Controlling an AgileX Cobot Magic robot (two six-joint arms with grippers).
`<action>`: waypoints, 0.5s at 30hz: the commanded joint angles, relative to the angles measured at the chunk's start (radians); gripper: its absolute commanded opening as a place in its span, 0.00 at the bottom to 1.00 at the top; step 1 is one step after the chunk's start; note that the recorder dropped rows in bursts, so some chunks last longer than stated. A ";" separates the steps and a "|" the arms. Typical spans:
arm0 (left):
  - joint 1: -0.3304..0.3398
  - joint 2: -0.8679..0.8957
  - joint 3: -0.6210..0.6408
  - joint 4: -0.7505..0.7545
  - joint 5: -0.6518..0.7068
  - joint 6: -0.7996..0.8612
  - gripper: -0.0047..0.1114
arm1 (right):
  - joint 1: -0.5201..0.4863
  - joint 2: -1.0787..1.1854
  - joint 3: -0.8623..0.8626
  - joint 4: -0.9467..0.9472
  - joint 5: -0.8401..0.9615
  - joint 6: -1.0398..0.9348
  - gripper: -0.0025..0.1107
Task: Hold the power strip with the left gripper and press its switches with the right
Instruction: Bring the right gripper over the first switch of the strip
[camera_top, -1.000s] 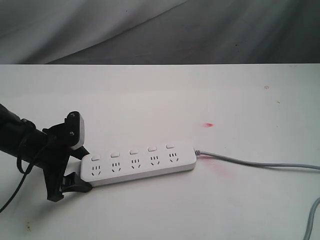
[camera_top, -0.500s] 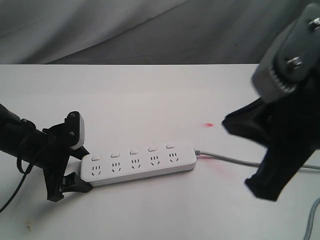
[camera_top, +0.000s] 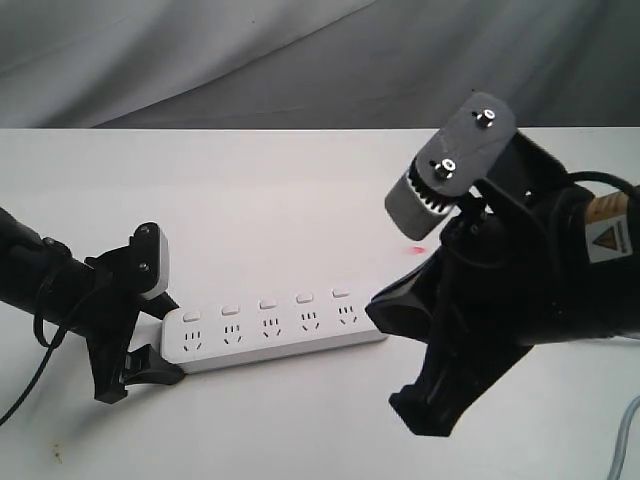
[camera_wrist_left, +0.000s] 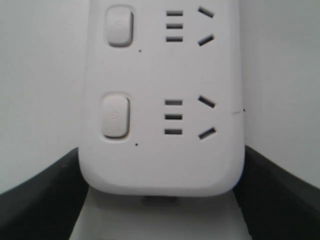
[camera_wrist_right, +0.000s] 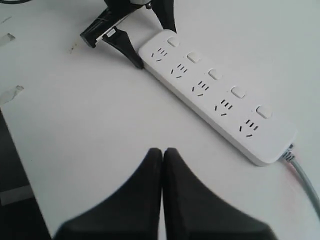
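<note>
The white power strip (camera_top: 275, 328) lies flat on the white table, with its switches (camera_top: 265, 303) in a row along the far side. My left gripper (camera_top: 170, 338) straddles the strip's left end, its black fingers (camera_wrist_left: 47, 195) pressed against both sides of that end (camera_wrist_left: 160, 150). My right gripper (camera_top: 375, 310) hangs above the table by the strip's right end, shut and empty, hiding that end and the cord there. In the right wrist view its fingertips (camera_wrist_right: 162, 151) meet, and all of the strip (camera_wrist_right: 215, 95) with its switches (camera_wrist_right: 215, 75) lies beyond them.
The grey cord (camera_wrist_right: 302, 177) leaves the strip's right end; part of it shows at the table's right edge (camera_top: 630, 430). A red light spot (camera_top: 416, 250) lies on the table. Grey cloth (camera_top: 300, 60) hangs behind the table's far edge.
My right gripper has come in from the right and moved left and down toward the strip's right end. The left gripper and the strip have not moved.
</note>
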 joint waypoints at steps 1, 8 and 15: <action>-0.002 0.003 -0.001 0.014 -0.037 0.007 0.48 | -0.096 0.107 -0.130 0.002 0.160 -0.181 0.02; -0.002 0.003 -0.001 0.014 -0.037 0.007 0.48 | -0.264 0.520 -0.499 0.252 0.257 -0.721 0.02; -0.002 0.003 -0.001 0.014 -0.037 0.007 0.48 | -0.223 0.841 -0.752 0.255 0.234 -0.813 0.02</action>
